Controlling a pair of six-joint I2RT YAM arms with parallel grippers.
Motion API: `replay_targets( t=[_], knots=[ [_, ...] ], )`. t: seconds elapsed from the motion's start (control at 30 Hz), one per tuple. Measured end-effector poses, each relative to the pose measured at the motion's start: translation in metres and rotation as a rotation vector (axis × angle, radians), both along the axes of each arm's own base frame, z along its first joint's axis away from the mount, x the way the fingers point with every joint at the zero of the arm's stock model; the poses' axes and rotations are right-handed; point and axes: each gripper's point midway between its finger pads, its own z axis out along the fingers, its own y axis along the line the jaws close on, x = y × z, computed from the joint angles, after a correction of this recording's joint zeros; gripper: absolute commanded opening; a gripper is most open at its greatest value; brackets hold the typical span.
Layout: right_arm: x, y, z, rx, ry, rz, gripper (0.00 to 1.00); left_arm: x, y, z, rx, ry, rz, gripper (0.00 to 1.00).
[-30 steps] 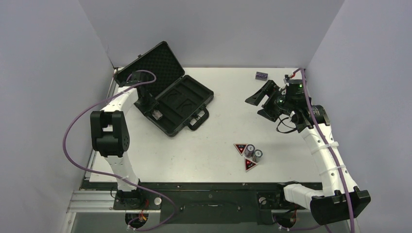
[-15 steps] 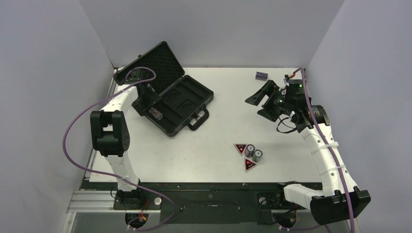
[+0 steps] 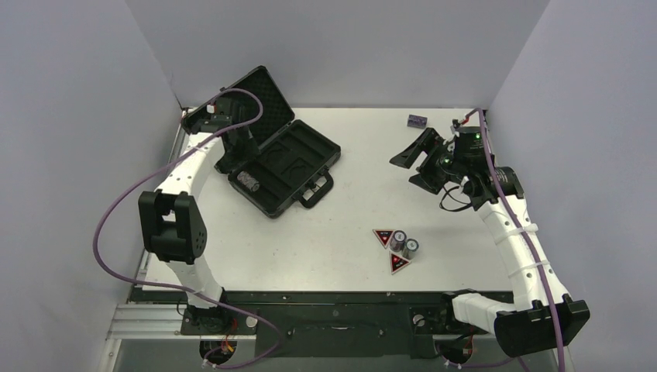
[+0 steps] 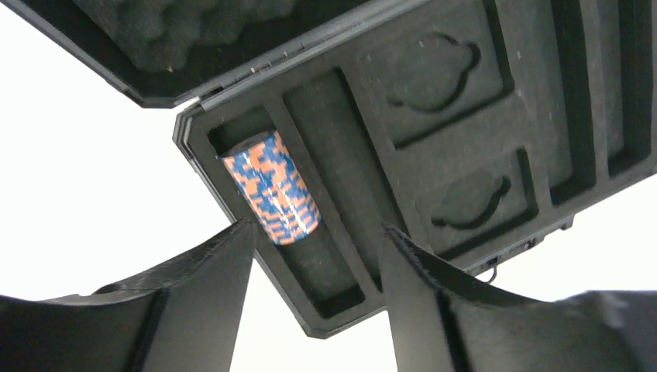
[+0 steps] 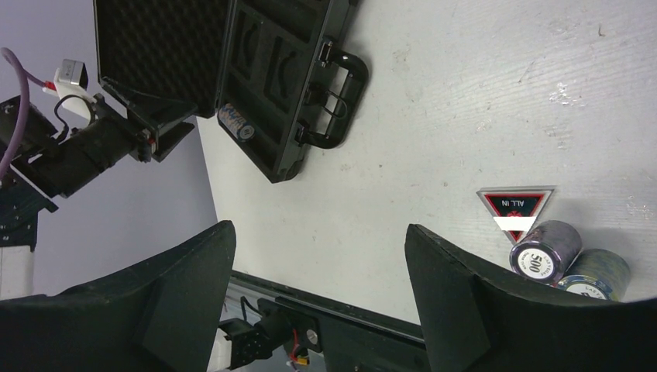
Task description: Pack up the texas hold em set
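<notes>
Over the open briefcase (image 4: 465, 116) at ten o'clock the left gripper (image 4: 316, 229) hovers, jaws apart, empty; one chip stack (image 4: 271, 188) lies in its slot. At two o'clock the right gripper (image 5: 318, 231) hangs, jaws apart, empty.

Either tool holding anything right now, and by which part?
Nothing is held. The left tool is open above the chip stack lying in the briefcase slot; the right tool is open and empty.

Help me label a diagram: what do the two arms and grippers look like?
The left arm and right arm have white links and black joints, each trailed by a purple cable. The left gripper and right gripper each have two broad, matte-black fingers.
</notes>
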Motion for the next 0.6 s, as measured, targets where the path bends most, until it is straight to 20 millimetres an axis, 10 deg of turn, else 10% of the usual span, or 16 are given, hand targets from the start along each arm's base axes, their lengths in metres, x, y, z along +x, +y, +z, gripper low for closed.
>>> replay_targets(
  t=[0.4,0.6],
  knots=[
    [-0.001,0.002,-0.008,0.013,0.022,-0.002,0.74,-0.061,-0.036,-0.031,0.082,0.083,-0.281,0.05],
    [-0.002,0.002,-0.017,0.019,0.045,-0.006,0.74,-0.070,-0.042,-0.047,0.084,0.117,-0.351,0.00]
  ],
)
